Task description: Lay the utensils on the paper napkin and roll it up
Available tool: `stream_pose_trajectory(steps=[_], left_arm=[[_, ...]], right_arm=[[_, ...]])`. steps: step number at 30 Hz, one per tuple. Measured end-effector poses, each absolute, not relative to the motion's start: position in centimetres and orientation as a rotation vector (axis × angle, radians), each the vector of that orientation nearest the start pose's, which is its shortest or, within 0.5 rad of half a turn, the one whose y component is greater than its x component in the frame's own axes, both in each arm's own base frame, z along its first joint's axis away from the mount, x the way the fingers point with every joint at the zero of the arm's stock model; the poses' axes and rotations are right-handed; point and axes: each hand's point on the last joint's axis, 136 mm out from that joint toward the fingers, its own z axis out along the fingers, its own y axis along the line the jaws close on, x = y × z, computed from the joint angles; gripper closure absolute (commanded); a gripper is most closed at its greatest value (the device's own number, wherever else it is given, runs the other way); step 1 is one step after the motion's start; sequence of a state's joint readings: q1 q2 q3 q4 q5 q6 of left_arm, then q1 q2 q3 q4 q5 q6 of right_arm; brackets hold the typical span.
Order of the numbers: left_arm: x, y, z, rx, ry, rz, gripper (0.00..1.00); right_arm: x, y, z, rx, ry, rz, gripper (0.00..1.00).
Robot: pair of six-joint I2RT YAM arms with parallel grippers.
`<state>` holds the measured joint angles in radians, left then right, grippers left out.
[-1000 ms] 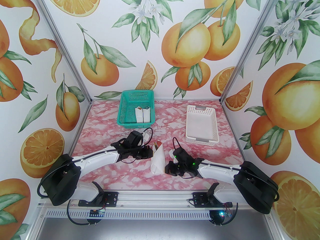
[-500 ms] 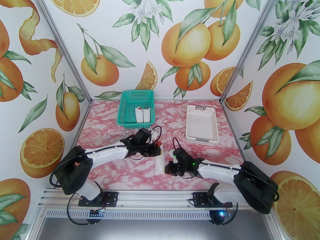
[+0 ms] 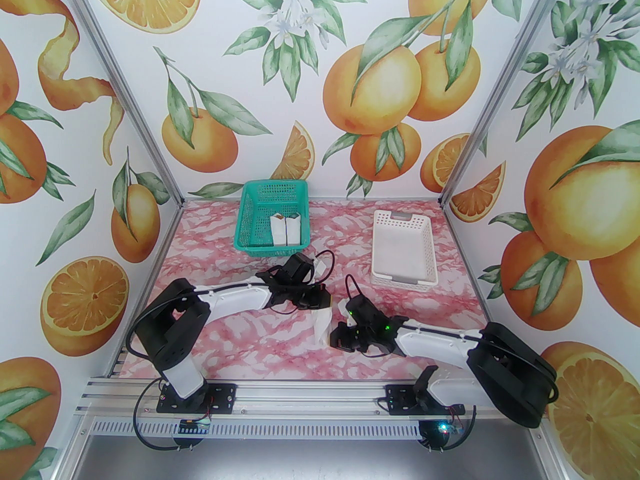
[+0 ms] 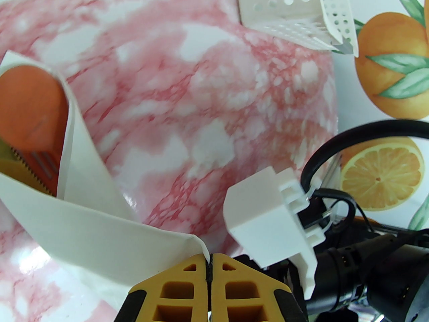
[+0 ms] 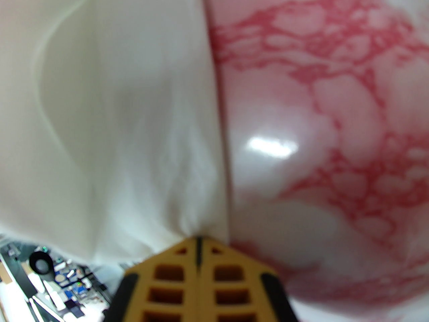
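Observation:
The paper napkin [image 3: 320, 326] lies mid-table, folded into a narrow, partly lifted bundle between my two grippers. My left gripper [image 3: 325, 304] is shut on its far flap. In the left wrist view the yellow fingers [image 4: 187, 280] pinch a corner of the napkin [image 4: 90, 220]. Inside that fold I see the utensils: an orange one [image 4: 28, 112], slotted fork tines [image 4: 45, 166] and an olive serrated knife edge [image 4: 13, 154]. My right gripper [image 3: 334, 339] is shut on the near right edge. Its fingertips [image 5: 181, 257] press into the white paper [image 5: 117, 112].
A green basket [image 3: 250, 203] at the back left holds two white wrapped bundles [image 3: 286, 230]. A white perforated basket [image 3: 402, 273] stands at the back right, its corner also seen as the white basket [image 4: 295, 15] in the left wrist view. Pink marble tabletop [image 3: 260, 338] surrounds the napkin.
My left arm has swung right and away from its base, carrying the napkin's flap over the utensils. The bundle now looks narrower. The right arm has not moved.

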<state>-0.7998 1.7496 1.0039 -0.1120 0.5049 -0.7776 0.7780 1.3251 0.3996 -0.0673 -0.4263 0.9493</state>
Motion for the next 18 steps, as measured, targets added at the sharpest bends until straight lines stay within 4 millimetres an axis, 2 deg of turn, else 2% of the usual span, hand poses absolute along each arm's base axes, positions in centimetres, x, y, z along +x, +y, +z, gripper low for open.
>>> stream_pose_trajectory(steps=[18], left_arm=[[25.0, -38.4, 6.5, 0.331, 2.744, -1.211, 0.94]], right_arm=[[14.8, 24.6, 1.6, 0.062, 2.898, 1.063, 1.00]])
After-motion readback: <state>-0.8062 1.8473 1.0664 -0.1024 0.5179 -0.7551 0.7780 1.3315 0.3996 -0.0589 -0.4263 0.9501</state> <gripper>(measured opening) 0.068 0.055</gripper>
